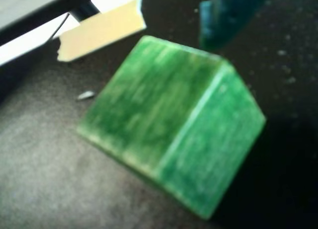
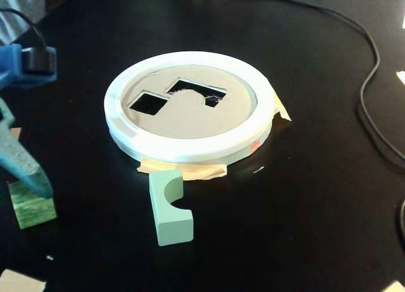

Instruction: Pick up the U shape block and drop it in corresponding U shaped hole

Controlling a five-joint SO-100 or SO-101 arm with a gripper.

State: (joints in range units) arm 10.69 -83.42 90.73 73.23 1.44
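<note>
While the U shape block lies flat on the black table just in front of the white-rimmed disc, nothing's really done yet; the U shaped hole is empty. Arm's off at the fixed view's left edge, teal gripper over the dark green cube instead. Can't tell how wide its jaws are.

Mint U shape block; green cube (grained).

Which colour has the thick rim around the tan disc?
White; the thick rim shows best in the fixed view.
</note>
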